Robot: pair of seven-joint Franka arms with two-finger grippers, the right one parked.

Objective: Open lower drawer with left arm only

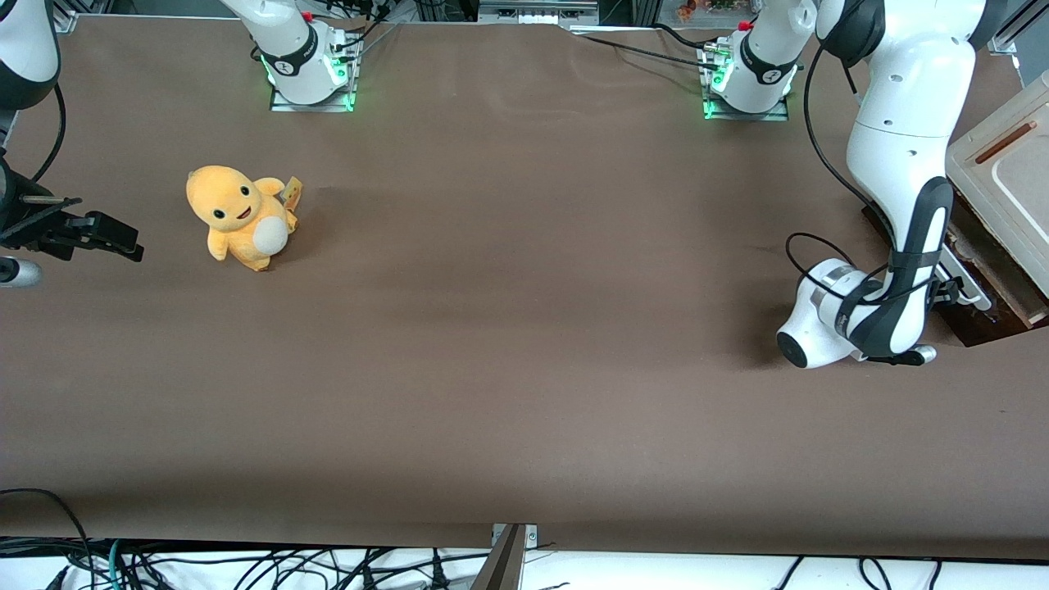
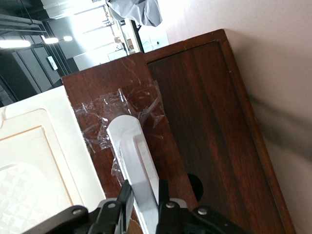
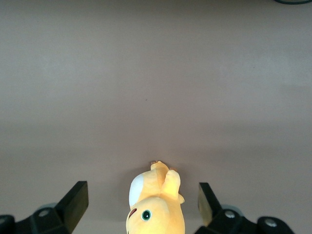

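The small cabinet (image 1: 1012, 176) stands at the working arm's end of the table, its beige top panel facing up. Below that panel shows the dark brown lower drawer (image 1: 993, 266). The left arm (image 1: 897, 147) bends down in front of it, and my gripper (image 1: 955, 292) is at the drawer front, largely hidden by the wrist. In the left wrist view the drawer front (image 2: 124, 95) carries clear tape and a long white bar handle (image 2: 130, 146). My gripper (image 2: 145, 192) is shut on that handle, one black finger on each side of the bar.
A yellow plush toy (image 1: 242, 215) sits on the brown table cloth (image 1: 524, 344) toward the parked arm's end. Two arm bases with green lights (image 1: 310, 70) stand along the table edge farthest from the front camera. A second dark wood panel (image 2: 214, 126) adjoins the drawer front.
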